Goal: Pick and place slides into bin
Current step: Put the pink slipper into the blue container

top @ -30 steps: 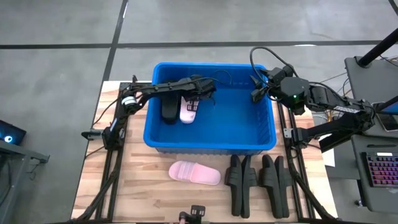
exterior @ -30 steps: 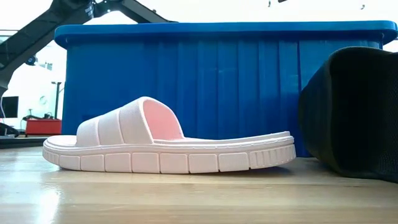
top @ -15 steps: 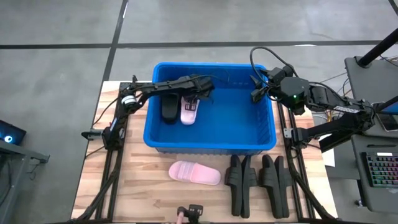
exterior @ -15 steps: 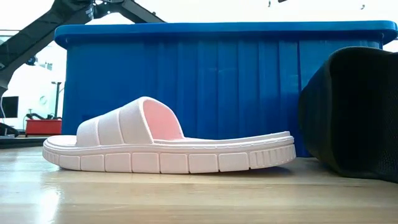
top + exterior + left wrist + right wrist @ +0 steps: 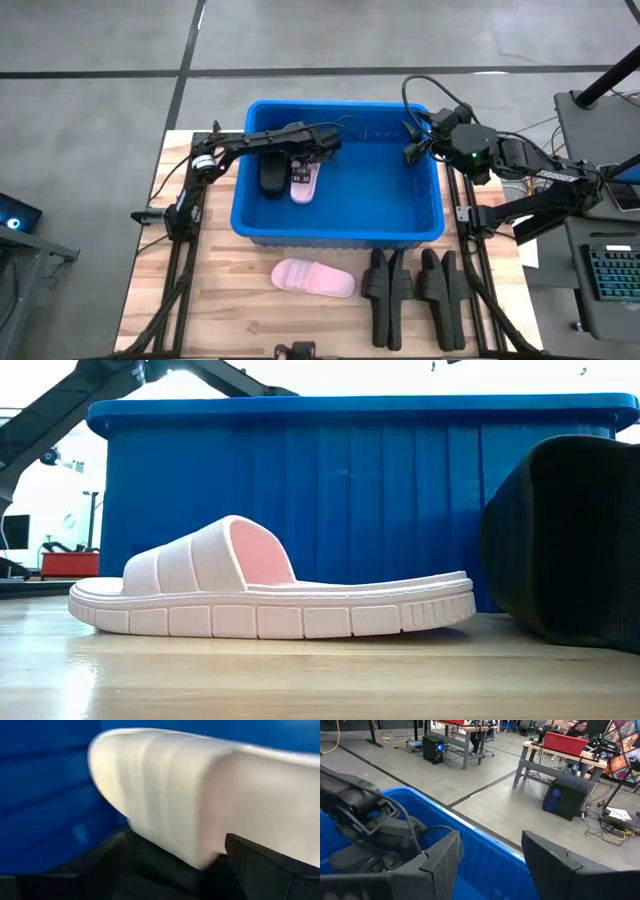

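Slides: high view, one pink slide [image 5: 304,180] and one black slide [image 5: 272,176] lie in the bin [image 5: 340,232]; my left gripper [image 5: 318,148] hangs over the pink one. Pink slide on the table [image 5: 313,278] and black slides [image 5: 417,287] wait outside the bin. Low view, that pink one sits before the bin wall, nothing blocking. Left wrist, fingers apart around pink rubber. Right gripper [image 5: 412,148] over the bin's corner, jaws apart, empty.

From my remote seat I noted a grey concrete floor [image 5: 100,60] crossed by dark lines. A light wooden table [image 5: 240,300] stood on it. Beyond were metal workbenches [image 5: 555,757] (one bearing a red box [image 5: 565,742]), a computer tower [image 5: 432,750] and loose cables.
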Available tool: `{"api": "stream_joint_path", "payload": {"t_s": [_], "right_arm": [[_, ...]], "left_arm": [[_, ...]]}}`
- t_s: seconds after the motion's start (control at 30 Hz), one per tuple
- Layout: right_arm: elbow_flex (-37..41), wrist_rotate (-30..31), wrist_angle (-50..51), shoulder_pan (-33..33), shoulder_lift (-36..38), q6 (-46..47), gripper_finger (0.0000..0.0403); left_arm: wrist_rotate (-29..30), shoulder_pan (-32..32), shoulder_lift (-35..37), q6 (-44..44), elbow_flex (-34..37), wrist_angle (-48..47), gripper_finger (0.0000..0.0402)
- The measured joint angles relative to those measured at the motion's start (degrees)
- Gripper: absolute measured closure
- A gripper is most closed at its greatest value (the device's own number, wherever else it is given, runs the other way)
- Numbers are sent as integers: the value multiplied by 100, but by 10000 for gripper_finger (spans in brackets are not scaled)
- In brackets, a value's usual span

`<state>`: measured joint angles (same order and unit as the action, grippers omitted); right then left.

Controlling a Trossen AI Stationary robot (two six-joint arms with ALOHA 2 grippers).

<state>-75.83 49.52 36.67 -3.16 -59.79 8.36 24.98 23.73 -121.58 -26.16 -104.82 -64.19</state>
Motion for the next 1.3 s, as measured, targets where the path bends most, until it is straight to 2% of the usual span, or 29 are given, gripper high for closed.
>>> {"api": "stream_joint_path", "payload": {"t_s": [0.17,0.23,0.43,0.53,0.83,1.0,1.17,1.3], "right_arm": [[0,-46,2,0,0,210,197],[0,-167,2,-5,1,300,197],[0,-197,32,-2,2,132,197],[0,-197,45,-2,2,-104,197],[0,-197,131,-2,2,-311,197],[4,-197,341,-2,2,-549,197],[13,-195,654,-2,2,-521,197],[13,-196,706,-2,2,-540,197]], "left_arm": [[-283,-291,367,931,-61,-560,77],[-581,-442,630,1280,-75,-576,77],[-1780,-960,1561,2329,-164,-83,77],[-2189,-1230,2031,3067,-164,299,77],[-2248,-1951,2803,5535,-140,1037,77],[-2244,-2536,2779,6502,-133,1023,77],[-2227,-3399,2547,7300,-133,1270,77],[-1890,-4028,2374,8276,-129,1262,77]]}}
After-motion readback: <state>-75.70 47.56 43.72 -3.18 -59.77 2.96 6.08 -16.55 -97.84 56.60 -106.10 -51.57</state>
